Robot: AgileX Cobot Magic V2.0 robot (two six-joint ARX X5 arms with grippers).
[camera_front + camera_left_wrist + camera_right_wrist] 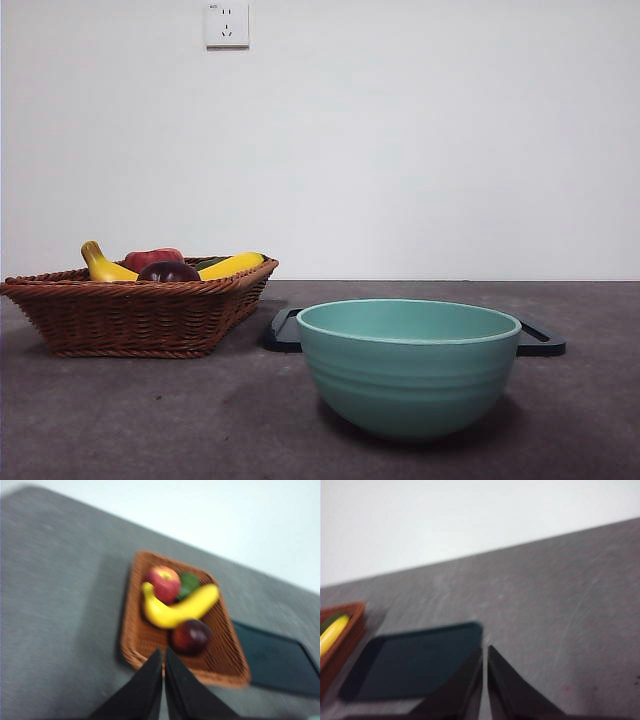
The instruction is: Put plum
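While both arms wait out of the front view, I read the scene from the nearest item outward. Closest to the front camera, a teal bowl (409, 365) stands upright on the grey counter (120, 420). Just behind it lies a flat dark tray (541, 341), its ends showing on either side of the bowl. Further back and to the left sits a wicker basket (130, 315). The plum (168, 271) rests inside this basket at its near edge, beside a yellow banana (230, 266) and in front of a red apple (152, 258); a green item (189, 583) lies behind the banana.

I see the left gripper (163, 655) held back short of the basket, jaws closed together and empty. The right gripper (484, 652) is held back short of the tray, jaws likewise pressed together, holding nothing. A wall socket (227, 24) is mounted on the white wall behind.
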